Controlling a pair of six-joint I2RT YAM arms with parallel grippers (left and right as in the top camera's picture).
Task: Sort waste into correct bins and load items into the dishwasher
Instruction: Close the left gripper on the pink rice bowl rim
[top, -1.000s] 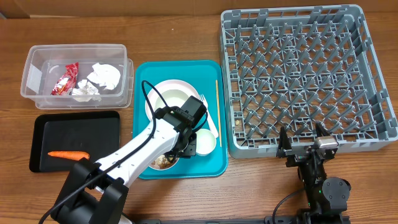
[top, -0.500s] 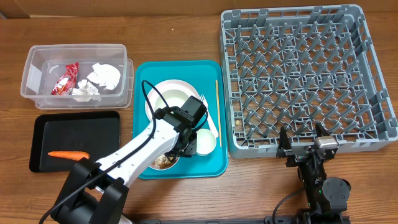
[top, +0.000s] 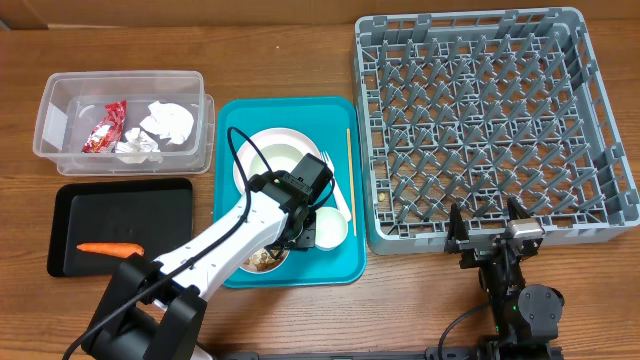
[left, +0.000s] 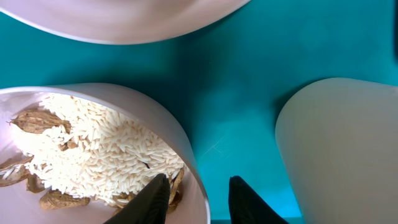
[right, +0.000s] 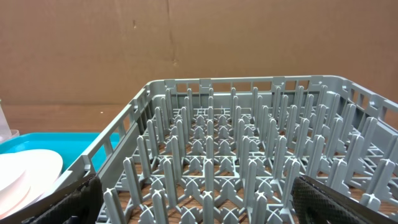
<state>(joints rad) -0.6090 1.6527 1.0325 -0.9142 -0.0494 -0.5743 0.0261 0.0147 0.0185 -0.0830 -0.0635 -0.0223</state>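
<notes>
A white bowl of rice and nut scraps (left: 93, 149) sits on the teal serving tray (top: 232, 120). My left gripper (left: 198, 199) straddles its rim, one finger inside and one outside. It is open, with a gap on each side of the rim. A white cup (left: 342, 143) stands just to its right. In the overhead view the left gripper (top: 290, 240) hangs over that bowl (top: 262, 260), below the plate (top: 262, 175) that carries a second bowl (top: 285, 160). My right gripper (right: 199, 202) is wide open and holds nothing, in front of the grey dish rack (right: 236, 137).
A white fork (top: 335, 185) and a thin wooden stick (top: 350, 165) lie on the teal tray's right side. The clear tub (top: 60, 100) holds the red wrapper (top: 107, 127) and napkins (top: 168, 122). The carrot (top: 110, 248) lies in the black tray (top: 140, 205).
</notes>
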